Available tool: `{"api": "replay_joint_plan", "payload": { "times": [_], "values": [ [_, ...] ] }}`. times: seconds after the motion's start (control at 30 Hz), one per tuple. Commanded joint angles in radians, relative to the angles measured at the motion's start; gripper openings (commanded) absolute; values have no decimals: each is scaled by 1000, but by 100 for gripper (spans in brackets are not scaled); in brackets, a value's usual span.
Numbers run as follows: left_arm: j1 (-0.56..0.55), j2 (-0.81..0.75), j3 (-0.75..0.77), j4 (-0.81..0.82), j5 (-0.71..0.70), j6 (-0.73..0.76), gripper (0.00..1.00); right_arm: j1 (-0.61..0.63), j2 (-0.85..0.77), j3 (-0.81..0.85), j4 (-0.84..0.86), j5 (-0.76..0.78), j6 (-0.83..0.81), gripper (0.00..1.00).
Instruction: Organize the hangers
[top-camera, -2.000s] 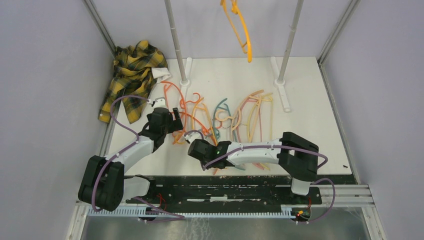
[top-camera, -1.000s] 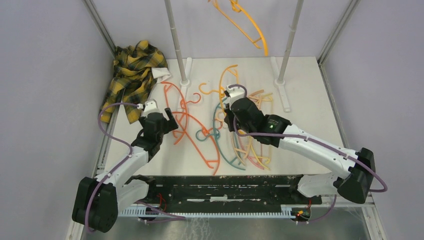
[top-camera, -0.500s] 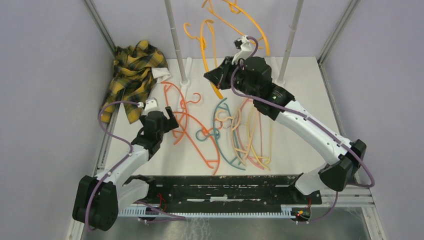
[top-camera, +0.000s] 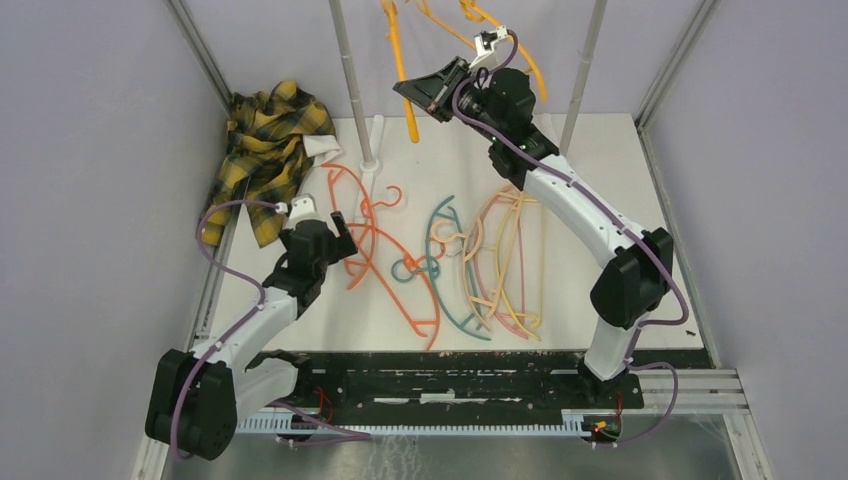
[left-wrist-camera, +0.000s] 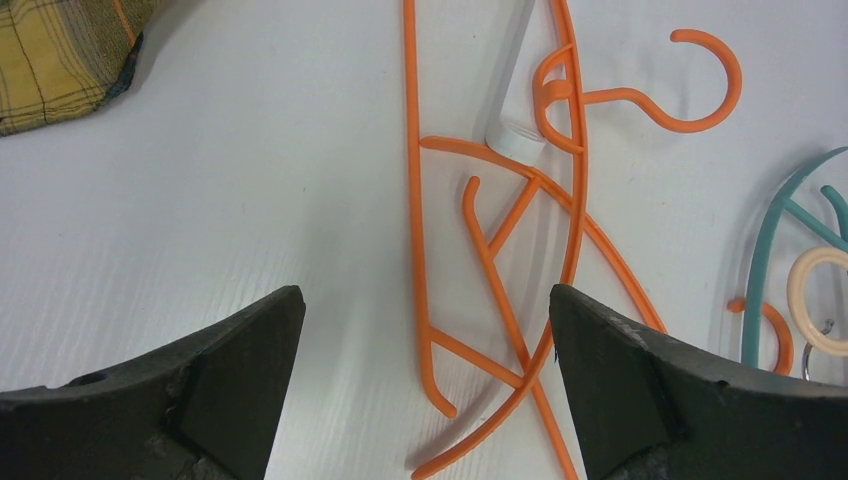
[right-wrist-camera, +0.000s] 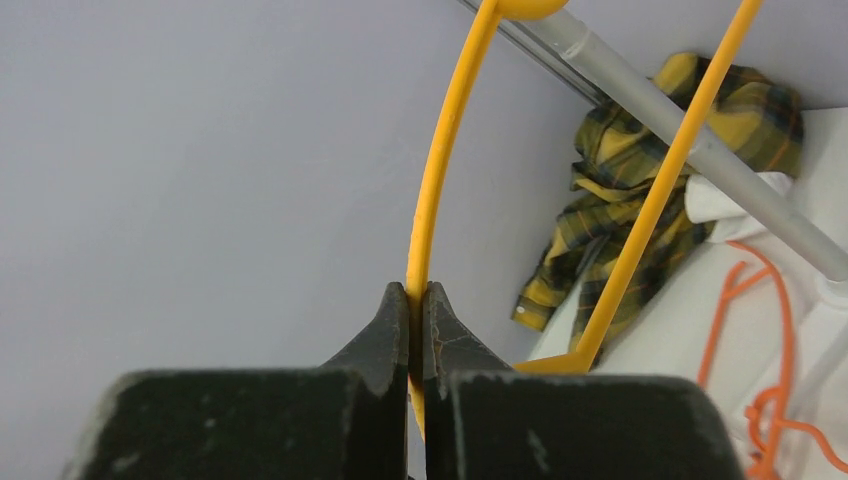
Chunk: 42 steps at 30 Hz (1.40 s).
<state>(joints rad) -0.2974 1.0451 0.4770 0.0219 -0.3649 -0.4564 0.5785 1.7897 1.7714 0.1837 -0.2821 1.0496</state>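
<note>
Loose hangers lie tangled on the table; our wide-open, empty left gripper, poised above an orange hanger, could drag neighbours. Our right gripper, clamped tight on a yellow-orange hanger held aloft, may let its thin bar swivel or slip.

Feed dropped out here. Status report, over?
Right gripper shut on yellow-orange hanger, up beside grey pole. Left gripper open over orange hangers. Nothing blocking seen.

Bright, even light; soft shadows
</note>
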Motion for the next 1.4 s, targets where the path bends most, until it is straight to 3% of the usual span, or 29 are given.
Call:
{"api": "replay_joint_plan", "payload": {
  "times": [0.0,0.37,0.63,1.13,1.2,1.37],
  "values": [
    [4,10,42,13,-14,-24,99,-11,6,74,186,-69,107,1],
    [4,43,48,26,-12,-23,99,-67,-82,-2,202,-32,86,1],
    [4,44,46,27,-15,-21,99,-124,-22,17,273,-26,191,1],
    [4,57,40,30,-26,-12,99,-197,-39,-136,277,20,297,1],
    [4,61,42,30,-28,-9,99,-203,-46,-151,292,6,299,11],
    [4,67,43,32,-28,-6,99,-208,-131,-231,274,19,218,54]
  ]
}}
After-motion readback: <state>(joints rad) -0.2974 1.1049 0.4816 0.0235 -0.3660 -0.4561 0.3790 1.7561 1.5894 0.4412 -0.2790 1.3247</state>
